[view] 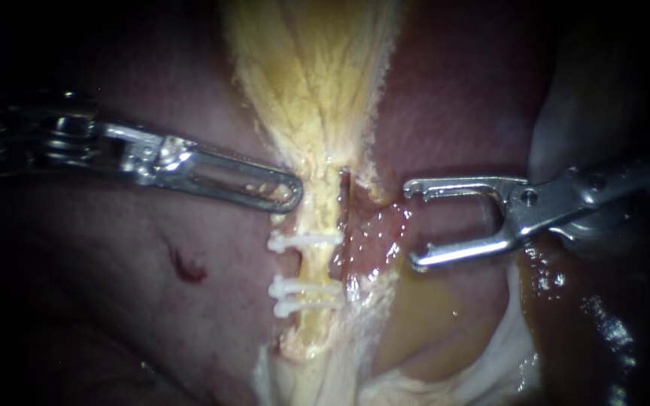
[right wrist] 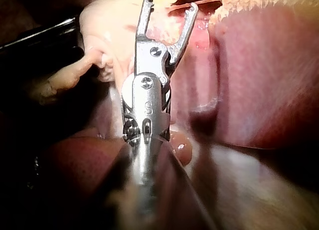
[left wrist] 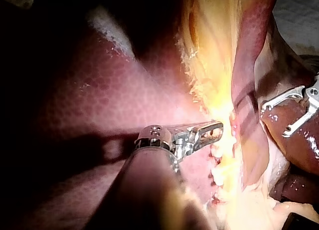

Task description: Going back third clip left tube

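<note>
The left tube is a pale yellow strand running down the middle, with three white clips across it, one above and two close together below. My left instrument comes in from the left, its windowed jaws shut on the yellow tissue just above the top clip. My right instrument stands to the right of the pink right tube, its forked jaws open with nothing between them. In the left wrist view my left instrument bites the yellow edge. The right wrist view shows my right instrument standing wide.
Dark red liver lies on both sides, with a small blood spot at the left. Yellow fibrous tissue fans out above the tubes. Wet yellowish fluid and whitish membrane lie at the lower right.
</note>
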Tool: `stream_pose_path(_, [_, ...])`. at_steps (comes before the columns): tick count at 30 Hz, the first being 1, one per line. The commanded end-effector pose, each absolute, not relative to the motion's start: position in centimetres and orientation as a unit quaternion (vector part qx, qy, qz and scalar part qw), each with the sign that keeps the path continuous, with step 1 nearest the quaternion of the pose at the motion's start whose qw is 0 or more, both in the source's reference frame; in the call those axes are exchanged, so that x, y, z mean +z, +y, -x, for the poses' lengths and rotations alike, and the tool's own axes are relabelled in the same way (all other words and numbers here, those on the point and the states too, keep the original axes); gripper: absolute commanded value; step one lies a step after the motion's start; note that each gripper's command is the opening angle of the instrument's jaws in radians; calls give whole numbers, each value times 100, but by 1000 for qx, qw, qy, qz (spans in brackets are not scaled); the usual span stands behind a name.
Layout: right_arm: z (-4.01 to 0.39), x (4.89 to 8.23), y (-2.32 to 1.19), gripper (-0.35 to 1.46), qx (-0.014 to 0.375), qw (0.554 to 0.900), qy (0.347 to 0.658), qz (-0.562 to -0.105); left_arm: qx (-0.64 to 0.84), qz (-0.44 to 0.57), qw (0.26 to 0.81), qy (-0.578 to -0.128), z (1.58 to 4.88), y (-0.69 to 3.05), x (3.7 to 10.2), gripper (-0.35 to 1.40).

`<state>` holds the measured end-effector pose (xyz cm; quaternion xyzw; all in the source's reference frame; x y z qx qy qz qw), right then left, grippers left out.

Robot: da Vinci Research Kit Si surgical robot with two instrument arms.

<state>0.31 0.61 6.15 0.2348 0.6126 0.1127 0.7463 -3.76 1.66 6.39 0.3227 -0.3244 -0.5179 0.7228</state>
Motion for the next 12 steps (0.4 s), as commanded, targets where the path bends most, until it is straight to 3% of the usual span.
stream_pose_path(1, [-31,615,61,50,113,746,613,-235,-518,-322,723,-324,377,167,641,-35])
stream_pose_path(12, [-32,613,60,50,113,746,613,-235,-517,-322,724,-323,376,167,642,-35])
